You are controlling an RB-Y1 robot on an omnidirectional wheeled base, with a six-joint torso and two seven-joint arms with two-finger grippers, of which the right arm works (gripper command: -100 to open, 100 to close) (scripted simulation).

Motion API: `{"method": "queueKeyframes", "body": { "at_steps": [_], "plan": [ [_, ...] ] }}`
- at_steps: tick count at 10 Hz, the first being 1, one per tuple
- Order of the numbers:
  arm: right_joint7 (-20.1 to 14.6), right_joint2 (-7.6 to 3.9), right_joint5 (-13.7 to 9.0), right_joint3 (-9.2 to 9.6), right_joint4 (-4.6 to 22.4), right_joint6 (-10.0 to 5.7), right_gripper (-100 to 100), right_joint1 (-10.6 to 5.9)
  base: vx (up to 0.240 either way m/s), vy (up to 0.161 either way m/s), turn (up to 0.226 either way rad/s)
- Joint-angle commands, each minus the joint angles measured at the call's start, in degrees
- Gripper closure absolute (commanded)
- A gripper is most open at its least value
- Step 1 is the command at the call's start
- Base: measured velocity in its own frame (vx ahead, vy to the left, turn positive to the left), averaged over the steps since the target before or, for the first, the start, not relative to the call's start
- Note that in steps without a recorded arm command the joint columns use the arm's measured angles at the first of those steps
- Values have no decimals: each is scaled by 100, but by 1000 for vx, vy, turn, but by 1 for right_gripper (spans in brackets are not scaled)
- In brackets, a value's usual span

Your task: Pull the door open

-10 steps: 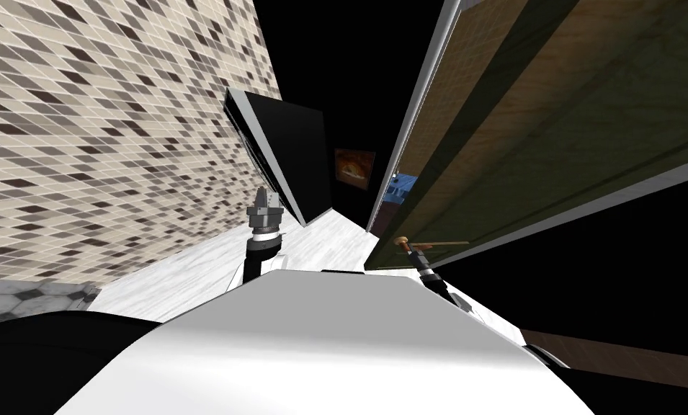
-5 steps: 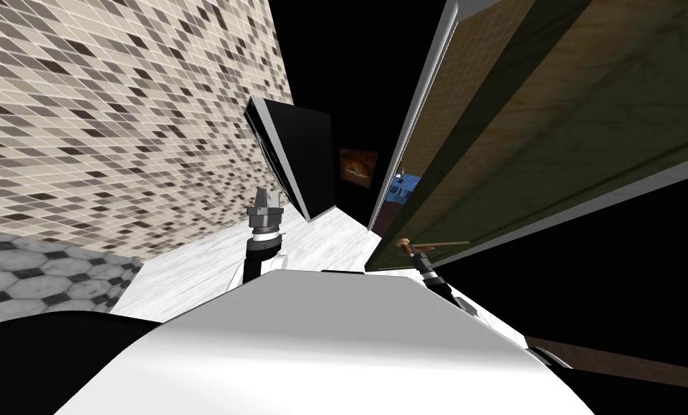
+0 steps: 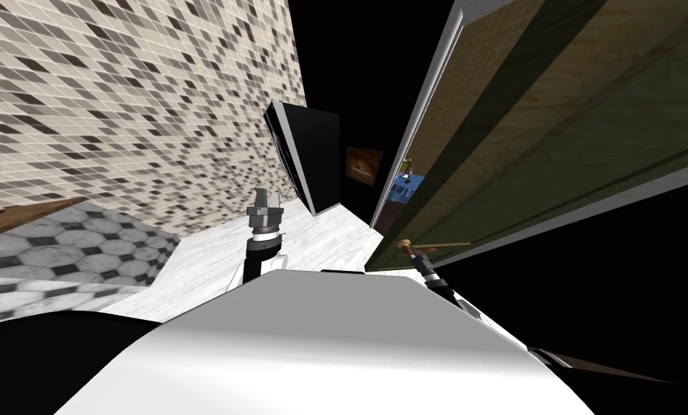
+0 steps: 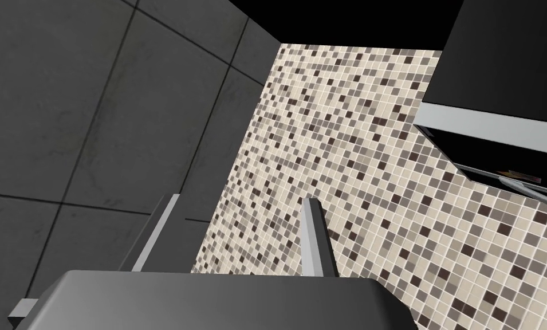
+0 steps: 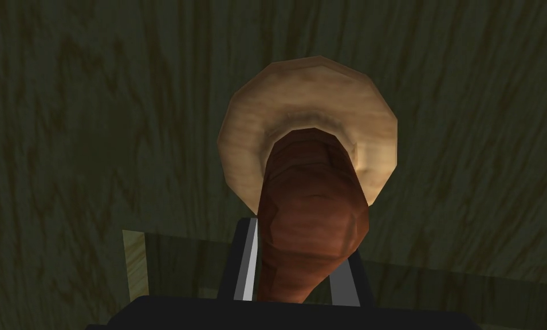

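The right gripper (image 5: 298,252) pinches the reddish handle (image 5: 312,212), which juts from the wooden door (image 3: 544,130) at the robot's one o'clock. The left gripper (image 4: 241,200) hangs spread at eleven, farther off.

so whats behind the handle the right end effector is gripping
A round tan plate sits behind the reddish-brown handle, on the dark wood-grain door. The right end effector grips the handle, which covers the plate's lower middle.

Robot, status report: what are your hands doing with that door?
Right gripper shut on door handle. Left gripper open, idle. Door ajar, no obstruction seen.
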Motion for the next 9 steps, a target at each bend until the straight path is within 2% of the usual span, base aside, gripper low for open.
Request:
{"method": "queueKeyframes", "body": {
  "at_steps": [1, 5, 6, 7, 9],
  "plan": [
    [-2, -41, -11, -2, 42, -77, 100, 19, -213, -94, 184],
    [-26, -86, -23, 20, 101, -200, 100, 55, -179, -70, 130],
    [-26, -47, -7, 43, 86, -171, 100, 50, -70, -22, 30],
    [-48, -32, -1, 46, 325, -412, 100, 63, -63, -26, 130],
    [-69, -24, 2, 42, 569, -660, 100, 75, -85, -43, 131]
  ]
}}
